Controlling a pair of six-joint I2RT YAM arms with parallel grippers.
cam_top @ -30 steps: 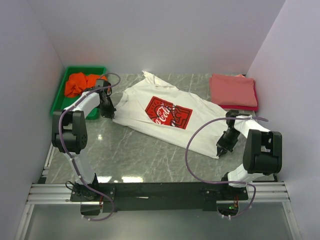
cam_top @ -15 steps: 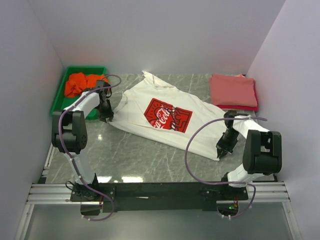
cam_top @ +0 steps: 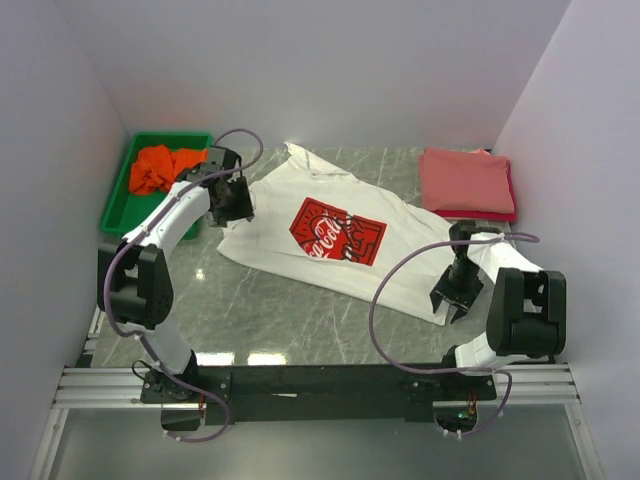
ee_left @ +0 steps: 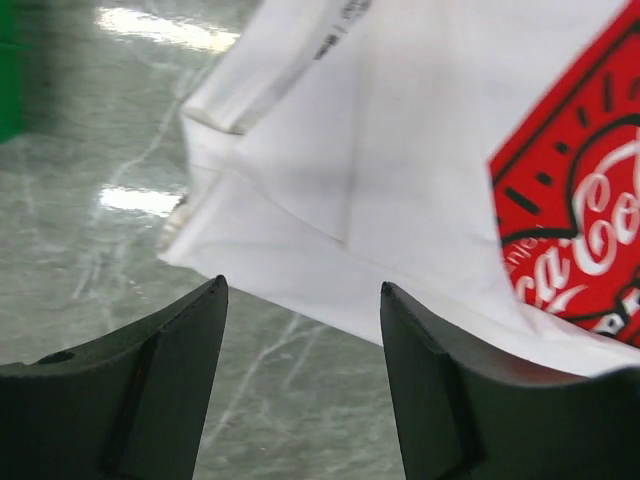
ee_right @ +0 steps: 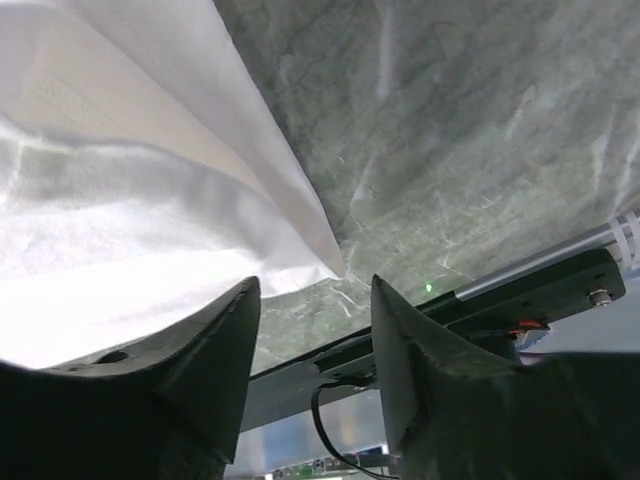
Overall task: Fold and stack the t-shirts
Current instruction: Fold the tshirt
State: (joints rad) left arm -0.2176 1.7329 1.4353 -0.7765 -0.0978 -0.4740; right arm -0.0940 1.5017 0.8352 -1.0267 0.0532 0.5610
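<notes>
On glossy marbled tabletop, white t-shirt spread; 3 pale walls.

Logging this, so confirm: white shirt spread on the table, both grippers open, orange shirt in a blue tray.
The tray is green, not blue, per the top view. Otherwise right: orange shirt inside, white shirt spread, left gripper and right gripper open.

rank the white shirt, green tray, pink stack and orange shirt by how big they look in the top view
1. white shirt
2. green tray, partly behind the left arm
3. pink stack, across the table from the tray
4. orange shirt
</notes>
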